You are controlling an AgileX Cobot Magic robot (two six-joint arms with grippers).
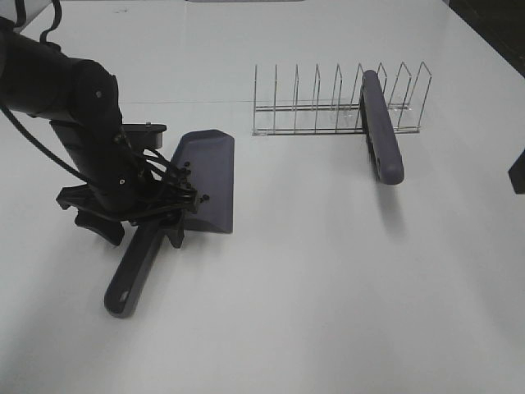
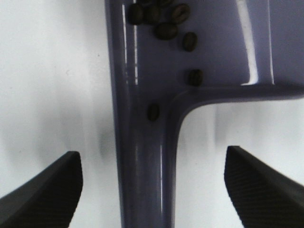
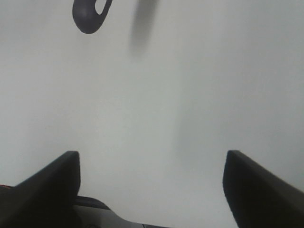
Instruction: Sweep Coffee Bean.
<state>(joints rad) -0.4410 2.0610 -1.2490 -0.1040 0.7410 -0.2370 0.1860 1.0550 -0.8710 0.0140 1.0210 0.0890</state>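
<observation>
A grey-purple dustpan (image 1: 209,176) lies flat on the white table at the left, its handle (image 1: 131,279) pointing toward the front. Several dark coffee beans (image 2: 166,31) lie inside the pan near where the handle joins it, and one bean (image 2: 153,112) lies on the handle's root. My left gripper (image 2: 152,190) hangs over the handle with its fingers wide apart on either side, not touching it; it also shows in the exterior view (image 1: 160,222). My right gripper (image 3: 152,190) is open and empty over bare table.
A grey-purple brush (image 1: 381,127) leans in a wire rack (image 1: 328,103) at the back right. Its handle end with a hole shows in the right wrist view (image 3: 90,14). A dark object (image 1: 518,172) sits at the right edge.
</observation>
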